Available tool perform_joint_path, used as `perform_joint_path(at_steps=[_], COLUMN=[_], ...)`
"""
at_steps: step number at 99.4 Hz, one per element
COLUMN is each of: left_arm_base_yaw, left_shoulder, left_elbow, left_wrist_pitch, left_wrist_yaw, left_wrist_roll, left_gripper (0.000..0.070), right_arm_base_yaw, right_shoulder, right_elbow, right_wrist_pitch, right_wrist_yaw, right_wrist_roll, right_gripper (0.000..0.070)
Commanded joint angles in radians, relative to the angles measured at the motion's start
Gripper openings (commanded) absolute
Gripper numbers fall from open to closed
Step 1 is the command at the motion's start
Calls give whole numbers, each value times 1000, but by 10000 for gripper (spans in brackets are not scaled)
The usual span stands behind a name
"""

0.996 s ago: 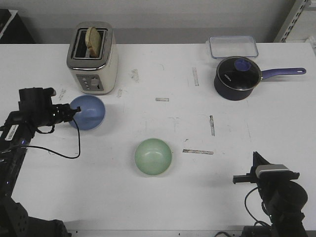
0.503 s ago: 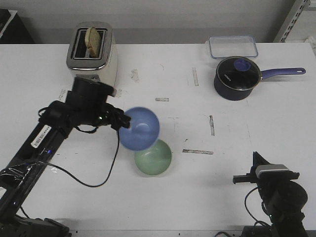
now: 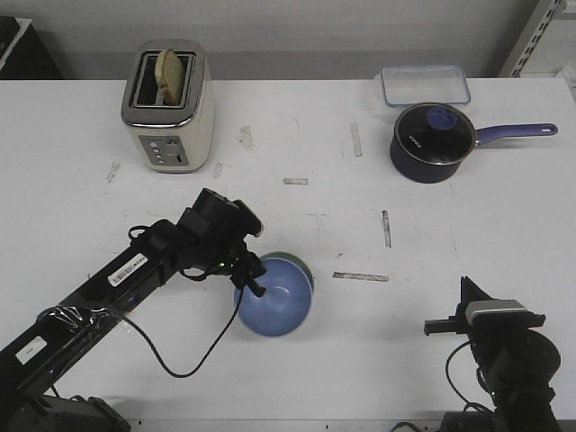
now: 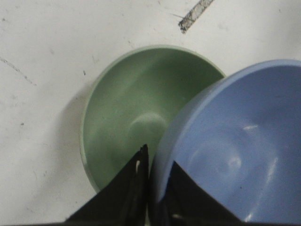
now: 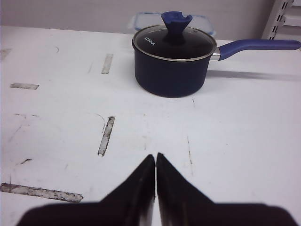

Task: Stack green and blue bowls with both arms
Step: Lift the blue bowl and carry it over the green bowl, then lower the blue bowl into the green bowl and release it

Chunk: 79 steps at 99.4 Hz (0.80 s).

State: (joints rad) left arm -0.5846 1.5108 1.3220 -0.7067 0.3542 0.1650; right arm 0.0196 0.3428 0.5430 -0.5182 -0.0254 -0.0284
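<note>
Blue bowl (image 3: 275, 308), empty, pinched at its rim by left gripper (image 3: 255, 286), overlapping empty green bowl (image 4: 127, 117); right gripper (image 5: 155, 162) sitting closed.

- Left gripper (image 4: 149, 181) pinched on the rim of the blue bowl (image 4: 235, 146).
- Blue bowl overlapping one side of the green bowl (image 4: 131, 113).
- Green bowl resting on the scuffed white bench (image 4: 42, 70).
</note>
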Motion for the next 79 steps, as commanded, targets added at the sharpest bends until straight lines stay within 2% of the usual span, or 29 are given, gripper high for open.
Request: perform_joint_path(at_steps=[1, 17, 67, 72, 79], left_arm_base_yaw=[2, 2, 2, 2, 2], left_shoulder=[14, 22, 130, 130, 130], left_elbow=[16, 16, 16, 16, 16], left_wrist_pitch=[35, 82, 80, 80, 79], left_wrist_yaw=[5, 5, 5, 5, 5], left_wrist_roll=[-27, -29, -50, -51, -55], left_gripper=[0, 0, 6, 41, 184], right_arm_base_yaw=[2, 2, 2, 2, 2], right_shoulder=[6, 6, 6, 6, 6], right_elbow=[0, 0, 0, 0, 0], right_wrist_pitch=[7, 6, 5, 5, 5], right_wrist_yaw=[-1, -1, -1, -1, -1], right_wrist_roll=[13, 13, 13, 13, 13], right_gripper=[0, 0, 0, 0, 0])
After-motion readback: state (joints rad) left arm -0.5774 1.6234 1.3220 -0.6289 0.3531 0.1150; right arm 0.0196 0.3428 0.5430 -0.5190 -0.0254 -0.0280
